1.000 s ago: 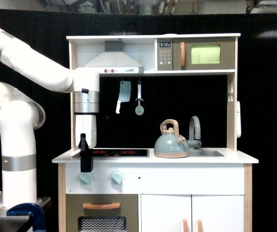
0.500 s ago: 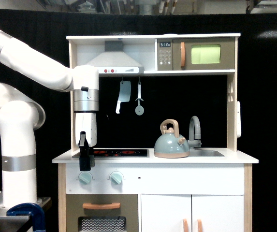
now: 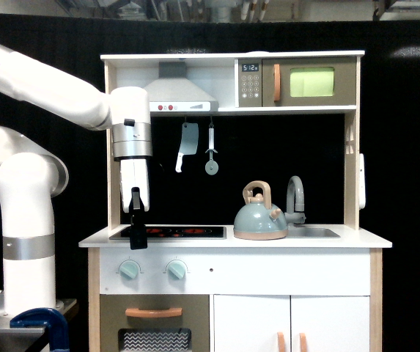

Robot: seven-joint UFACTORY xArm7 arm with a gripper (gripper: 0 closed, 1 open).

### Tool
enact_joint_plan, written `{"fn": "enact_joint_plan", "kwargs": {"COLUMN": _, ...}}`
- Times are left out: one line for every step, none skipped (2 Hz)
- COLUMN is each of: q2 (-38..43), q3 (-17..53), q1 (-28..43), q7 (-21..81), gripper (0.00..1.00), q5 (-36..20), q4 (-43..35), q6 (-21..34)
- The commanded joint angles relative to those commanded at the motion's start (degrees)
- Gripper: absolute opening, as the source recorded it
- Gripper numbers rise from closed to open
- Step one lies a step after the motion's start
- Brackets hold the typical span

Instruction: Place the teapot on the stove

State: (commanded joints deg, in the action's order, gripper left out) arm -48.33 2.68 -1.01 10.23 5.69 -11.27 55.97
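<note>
The pale blue-grey teapot (image 3: 260, 218) with a tan arched handle stands upright on the white counter, between the stove and the sink. The stove (image 3: 178, 232) is a flat black panel with red burner rings at the counter's left. My gripper (image 3: 137, 238) hangs from the white arm at the stove's left end, in front of the counter edge, well to the left of the teapot. Its dark fingers point down with nothing seen between them; I cannot tell whether they are open or shut.
A grey faucet (image 3: 295, 198) and sink basin (image 3: 312, 232) sit just right of the teapot. A toy cleaver (image 3: 188, 144) and a utensil (image 3: 211, 152) hang above the stove. A hood (image 3: 173, 92) and microwave (image 3: 297, 82) are overhead. Wooden side posts (image 3: 351, 169) frame the counter.
My gripper has risen and shifted slightly right, from beside the knobs up to the counter's edge. The teapot has not moved.
</note>
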Motion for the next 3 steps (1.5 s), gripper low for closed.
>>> {"fn": "enact_joint_plan", "kwargs": {"q2": 29.6, "q3": 12.9, "q1": 17.7, "q7": 44.5, "gripper": 1.00, "q5": -12.9, "q4": -33.3, "q6": -3.7}}
{"fn": "enact_joint_plan", "kwargs": {"q2": 45.4, "q3": 17.0, "q1": 21.3, "q7": 75.7, "gripper": 1.00, "q5": -17.8, "q4": -49.9, "q6": 5.5}}
{"fn": "enact_joint_plan", "kwargs": {"q2": 65.9, "q3": 18.7, "q1": 8.3, "q7": 107.6, "gripper": 1.00, "q5": -41.5, "q4": -71.8, "q6": 31.4}}
